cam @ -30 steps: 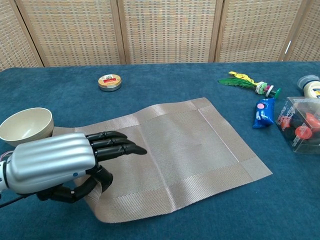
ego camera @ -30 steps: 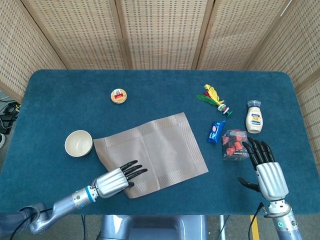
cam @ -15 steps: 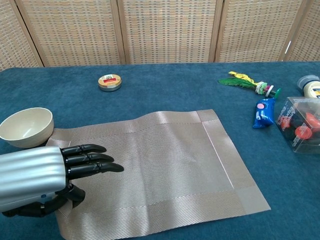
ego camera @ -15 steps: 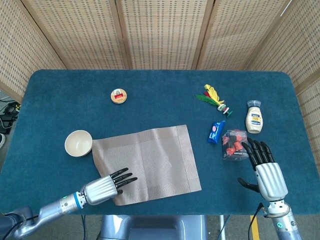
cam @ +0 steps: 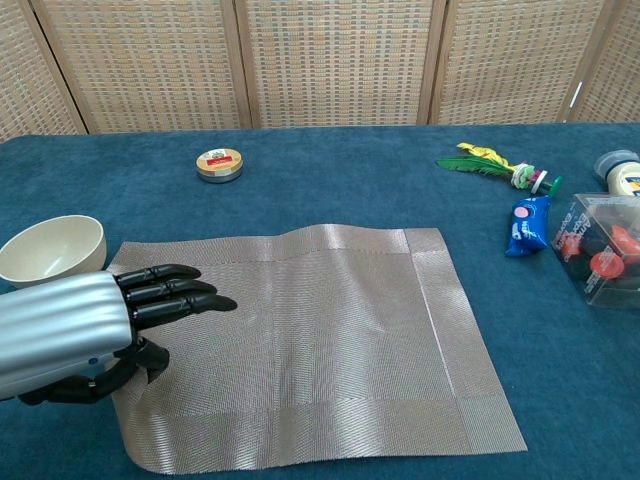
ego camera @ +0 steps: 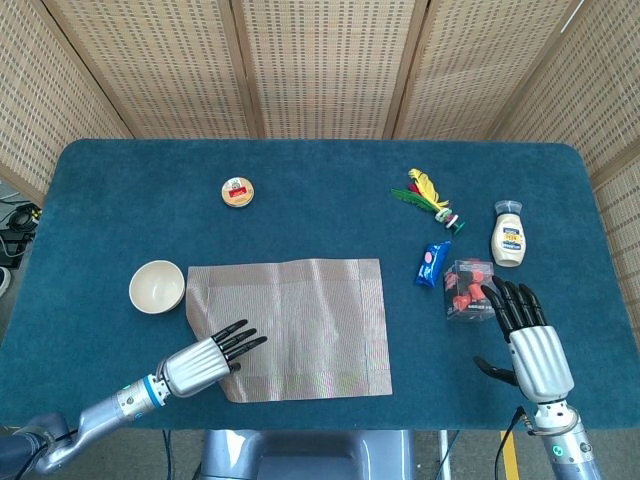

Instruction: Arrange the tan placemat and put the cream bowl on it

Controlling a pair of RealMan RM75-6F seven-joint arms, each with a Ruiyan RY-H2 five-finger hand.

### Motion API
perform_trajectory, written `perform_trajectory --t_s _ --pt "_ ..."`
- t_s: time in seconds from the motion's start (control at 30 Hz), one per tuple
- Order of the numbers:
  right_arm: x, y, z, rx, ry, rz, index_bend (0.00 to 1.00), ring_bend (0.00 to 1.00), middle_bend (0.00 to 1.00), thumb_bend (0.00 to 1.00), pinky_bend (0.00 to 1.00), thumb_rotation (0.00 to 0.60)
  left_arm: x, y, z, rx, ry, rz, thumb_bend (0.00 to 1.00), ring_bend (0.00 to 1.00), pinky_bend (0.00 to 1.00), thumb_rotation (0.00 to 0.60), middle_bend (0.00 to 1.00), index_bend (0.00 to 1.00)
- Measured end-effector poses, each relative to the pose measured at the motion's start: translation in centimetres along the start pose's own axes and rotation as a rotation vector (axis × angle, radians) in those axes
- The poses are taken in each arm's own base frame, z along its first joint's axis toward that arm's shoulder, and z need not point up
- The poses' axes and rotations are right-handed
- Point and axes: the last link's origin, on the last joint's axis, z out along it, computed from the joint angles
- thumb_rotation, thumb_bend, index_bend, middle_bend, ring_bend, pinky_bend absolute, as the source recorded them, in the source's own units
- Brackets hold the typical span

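Note:
The tan placemat (ego camera: 310, 320) (cam: 330, 340) lies flat on the blue table, its edges roughly square to the table's front. My left hand (ego camera: 205, 358) (cam: 90, 325) is at the mat's near-left part, fingers stretched over its top and thumb tucked at its left edge, holding it. The cream bowl (ego camera: 157, 286) (cam: 50, 250) stands upright and empty on the cloth, just off the mat's far-left corner. My right hand (ego camera: 525, 340) rests open near the table's front right, holding nothing; the chest view does not show it.
A small round tin (ego camera: 237, 191) (cam: 219, 164) sits behind the mat. To the right lie a feathered toy (ego camera: 430, 195), a blue packet (ego camera: 431, 263), a clear box with red pieces (ego camera: 467, 290) just ahead of my right hand, and a white squeeze bottle (ego camera: 508, 236).
My left hand pulled the placemat's near-left part back and leftward, turning the mat from a slanted lie to square with the table and flattening it. Bowl and right hand stayed put.

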Motion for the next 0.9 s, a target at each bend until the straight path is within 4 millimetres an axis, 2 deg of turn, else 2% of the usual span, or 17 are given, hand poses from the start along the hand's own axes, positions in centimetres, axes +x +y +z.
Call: perform_trajectory --t_s 0.47,0.63,0.7,0.77,0.8,0.83,0.9 --pt "0.0 0.0 0.0 0.0 -0.001 0.0 0.0 0.0 0.0 0.0 0.0 0.6 0.5 -0.1 2.1 0.024 0.056 -0.005 0.67 0.0 0.0 0.6 0.0 0.81" --pt "0.1 0.0 0.0 -0.001 0.004 0.001 0.0 0.0 0.0 0.0 0.0 0.6 0.2 0.4 2.1 0.001 0.038 0.003 0.66 0.0 0.0 0.6 0.0 0.79" --pt "0.1 0.0 0.0 0.0 0.003 0.002 0.0 0.0 0.0 0.0 0.0 0.6 0.1 0.3 1.6 0.0 0.029 0.011 0.54 0.0 0.0 0.6 0.0 0.65" --pt "0.1 0.0 0.0 0.001 0.003 0.002 0.0 0.0 0.0 0.0 0.0 0.6 0.1 0.1 1.1 0.003 0.023 0.015 0.17 0.0 0.0 0.6 0.0 0.26" --pt "0.1 0.0 0.0 0.002 0.003 0.002 0.0 0.0 0.0 0.0 0.0 0.6 0.1 -0.1 0.8 0.004 0.018 0.016 0.08 0.0 0.0 0.6 0.0 0.14" --pt "0.1 0.0 0.0 0.002 0.003 0.002 0.0 0.0 0.0 0.0 0.0 0.6 0.1 -0.2 0.6 0.005 0.015 0.014 0.01 0.0 0.0 0.6 0.0 0.04" --pt "0.1 0.0 0.0 0.003 0.003 0.003 0.0 0.0 0.0 0.0 0.0 0.6 0.3 -0.5 -0.1 0.008 0.009 0.002 0.0 0.0 0.0 0.6 0.0 0.0"
